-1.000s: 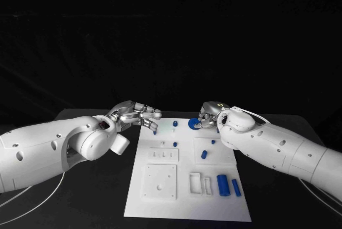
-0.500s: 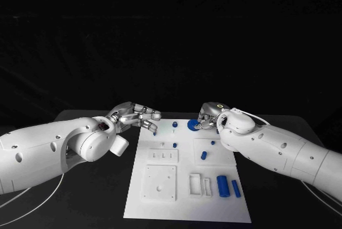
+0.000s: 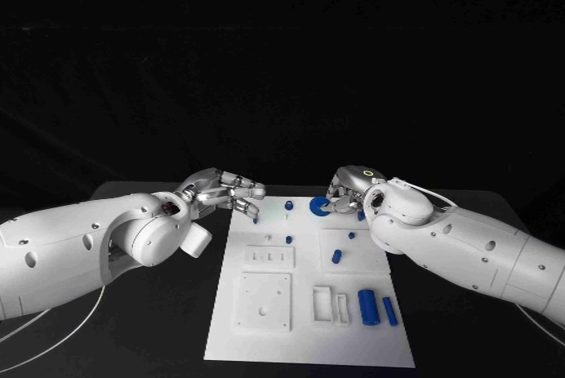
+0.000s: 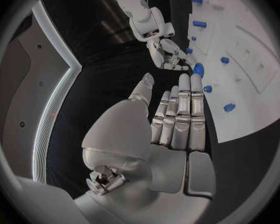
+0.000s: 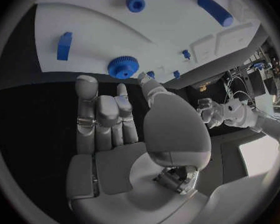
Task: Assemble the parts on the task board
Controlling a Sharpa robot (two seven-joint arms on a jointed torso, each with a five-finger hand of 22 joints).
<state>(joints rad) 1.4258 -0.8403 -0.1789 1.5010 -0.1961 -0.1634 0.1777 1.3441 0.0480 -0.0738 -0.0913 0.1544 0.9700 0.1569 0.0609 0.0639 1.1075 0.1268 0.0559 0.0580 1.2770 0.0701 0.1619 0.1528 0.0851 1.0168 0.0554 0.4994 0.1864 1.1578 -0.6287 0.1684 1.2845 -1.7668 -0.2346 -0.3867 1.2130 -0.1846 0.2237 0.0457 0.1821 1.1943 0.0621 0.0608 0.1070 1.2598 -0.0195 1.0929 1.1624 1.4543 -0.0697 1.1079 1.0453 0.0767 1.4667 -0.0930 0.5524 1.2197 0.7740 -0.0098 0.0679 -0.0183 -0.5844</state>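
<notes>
The white task board (image 3: 309, 339) lies mid-table with blue parts on it. A blue gear (image 3: 319, 205) sits at its far edge. My right hand (image 3: 345, 193) is right beside the gear; in the right wrist view its curled fingers (image 5: 101, 115) and thumb end just short of the gear (image 5: 122, 67), gripping nothing. My left hand (image 3: 231, 190) hovers at the board's far left corner near a small blue peg (image 3: 255, 219), fingers (image 4: 180, 115) stretched out side by side and empty. A short peg (image 3: 288, 205) stands between the hands.
Further blue parts lie on the board: a peg (image 3: 337, 255) in the right-hand square plate, and a thick cylinder (image 3: 368, 305) with a slim bar (image 3: 389, 310) near the front right. White recessed plates (image 3: 264, 301) occupy the front left. Black table surrounds the board.
My right arm has shifted slightly to the right, with its hand still at the gear. The left hand and the parts have stayed put.
</notes>
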